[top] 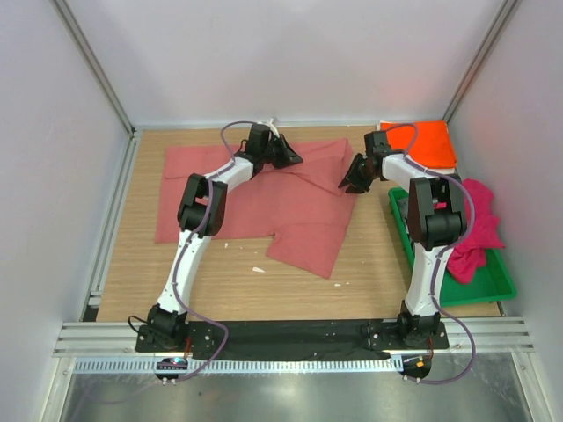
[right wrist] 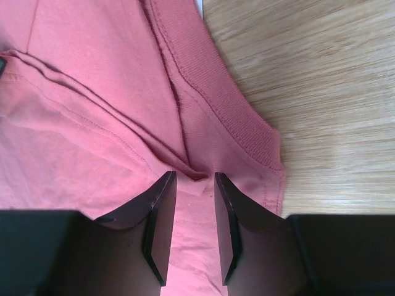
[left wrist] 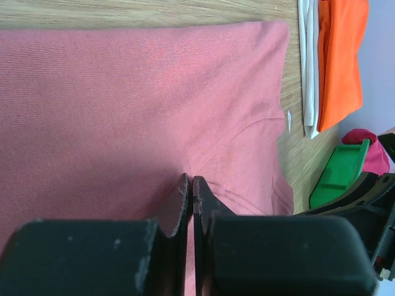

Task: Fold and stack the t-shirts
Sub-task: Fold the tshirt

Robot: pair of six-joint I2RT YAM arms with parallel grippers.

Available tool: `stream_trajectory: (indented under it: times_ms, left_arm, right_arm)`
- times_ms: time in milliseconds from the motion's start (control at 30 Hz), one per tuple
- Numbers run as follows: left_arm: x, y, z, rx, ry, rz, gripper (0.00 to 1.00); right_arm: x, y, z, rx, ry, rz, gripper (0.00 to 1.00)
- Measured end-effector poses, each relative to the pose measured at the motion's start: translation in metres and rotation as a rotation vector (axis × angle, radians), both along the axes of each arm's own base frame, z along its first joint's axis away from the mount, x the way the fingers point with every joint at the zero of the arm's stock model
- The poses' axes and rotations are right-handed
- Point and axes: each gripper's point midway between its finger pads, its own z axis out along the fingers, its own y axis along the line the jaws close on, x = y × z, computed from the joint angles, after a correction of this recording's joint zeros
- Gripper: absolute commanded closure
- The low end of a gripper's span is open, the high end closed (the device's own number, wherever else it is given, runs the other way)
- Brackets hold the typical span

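A dusty salmon-red t-shirt lies spread on the wooden table, its far part folded over. My left gripper is at its far edge, jaws shut on a pinch of the cloth, with creases running to the tips. My right gripper is at the shirt's right side by the ribbed collar, jaws open around a small raised fold of the shirt. A folded orange t-shirt lies on a white one at the back right. A magenta t-shirt is crumpled in the tray.
A green plastic tray stands at the right edge, also in the left wrist view. White walls and metal rails enclose the table. Bare wood shows in front of the shirt.
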Motion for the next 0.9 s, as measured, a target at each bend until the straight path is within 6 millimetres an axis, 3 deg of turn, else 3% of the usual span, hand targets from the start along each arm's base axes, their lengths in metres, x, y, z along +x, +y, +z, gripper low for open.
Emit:
stream_trajectory:
  times_ms: [300, 433, 533, 633, 767, 833, 900]
  left_arm:
    - [0.0010, 0.0012, 0.0006, -0.017, 0.013, 0.012, 0.92]
    - [0.0021, 0.0001, 0.0033, -0.032, 0.015, 0.018, 0.96]
    - [0.0023, -0.0004, 0.0045, -0.039, 0.016, 0.019, 0.95]
    - [0.0026, -0.0007, 0.0052, -0.041, 0.014, 0.019, 0.93]
    - [0.0026, -0.0007, 0.0055, -0.043, 0.015, 0.019, 0.89]
    - [0.0022, -0.0012, 0.0057, -0.045, 0.015, 0.017, 0.90]
    - [0.0022, -0.0013, 0.0059, -0.046, 0.016, 0.017, 0.97]
  right_arm:
    - [-0.0014, 0.0012, -0.0083, 0.006, 0.019, 0.000, 0.65]
    - [-0.0009, 0.0023, -0.0076, 0.013, 0.018, 0.001, 0.78]
    - [-0.0009, 0.0040, -0.0068, 0.023, 0.018, 0.001, 0.77]
    - [-0.0004, 0.0047, -0.0065, 0.028, 0.018, -0.002, 0.69]
    - [-0.0003, 0.0048, -0.0064, 0.029, 0.017, -0.003, 0.68]
    - [-0.0003, 0.0047, -0.0064, 0.029, 0.017, -0.003, 0.74]
    - [-0.0009, 0.0047, -0.0073, 0.029, 0.018, -0.003, 0.79]
